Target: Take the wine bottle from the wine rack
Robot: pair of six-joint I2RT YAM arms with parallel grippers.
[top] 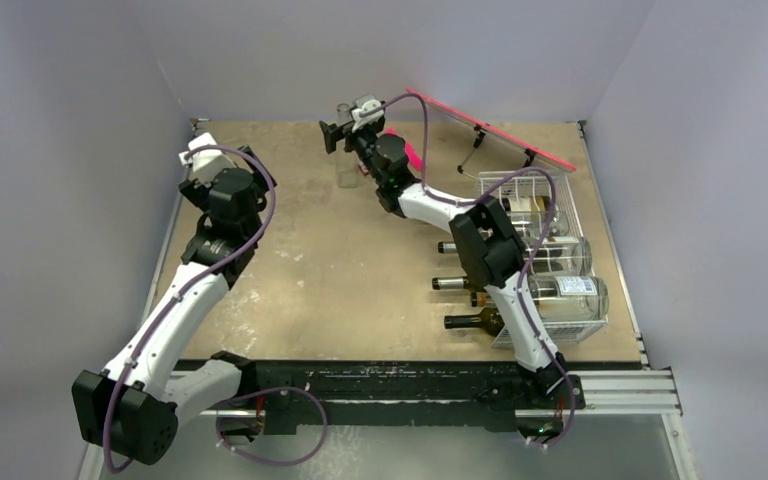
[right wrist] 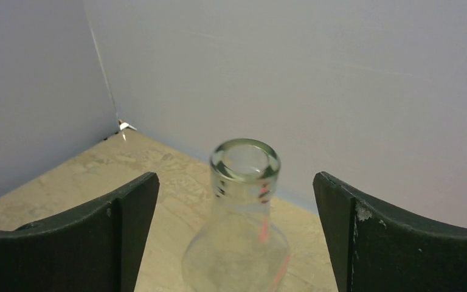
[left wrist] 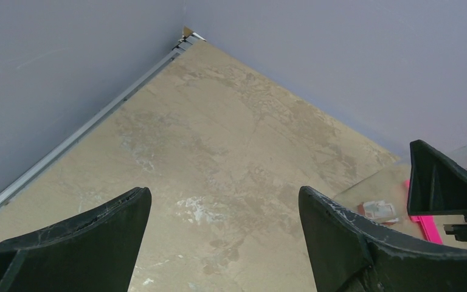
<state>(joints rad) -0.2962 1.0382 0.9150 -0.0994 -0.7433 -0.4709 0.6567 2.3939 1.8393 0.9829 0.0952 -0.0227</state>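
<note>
On the worktop's (top: 340, 280) far side the bottle (right wrist: 237, 252) stands upright between the spread fingers (right wrist: 112, 234) of my right hand (right wrist: 234, 182); it's off the rack (top: 562, 186), so I'd lift clear.

Clear glass wine bottle (right wrist: 241, 207) (mouth uncapped), standing upright, well apart from white wire wine rack (top: 520, 180).

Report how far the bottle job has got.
Done: a clear bottle stands upright on the table, off the rack. In hand: nothing gripped; the right gripper sits open around its neck, not touching. Left: pull that arm clear. Other bottles lie in the rack, if they count. The left gripper is open over bare table.
</note>
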